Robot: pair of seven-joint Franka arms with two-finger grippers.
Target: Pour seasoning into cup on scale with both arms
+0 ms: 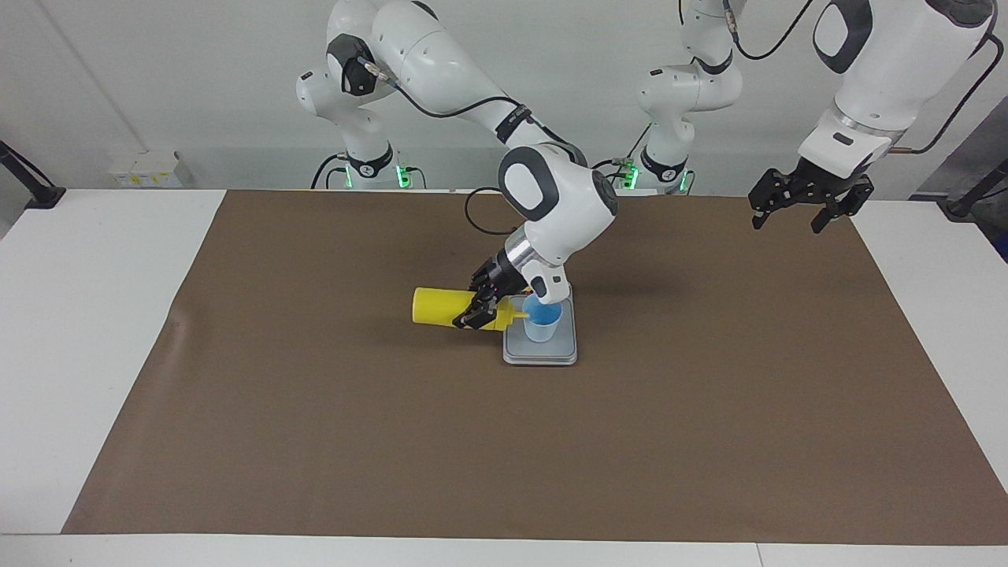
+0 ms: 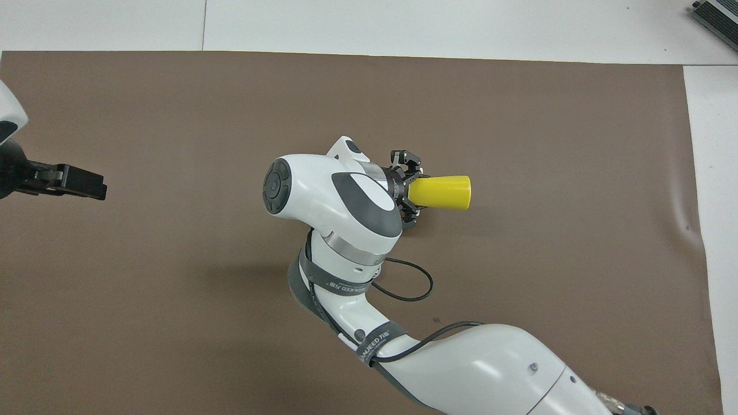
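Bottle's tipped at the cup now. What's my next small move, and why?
Probably tilt the yellow squeeze bottle slightly further: the right gripper holds it about level, nozzle just over the rim of the blue cup on the scale. The left gripper waits, open.

Cup [image 1: 543, 319] on scale [image 1: 540, 350], mid-tabletop [image 1: 102, 315]. Bottle [image 1: 441, 306] lies sideways beside cup, toward the right arm's end, nozzle over rim.
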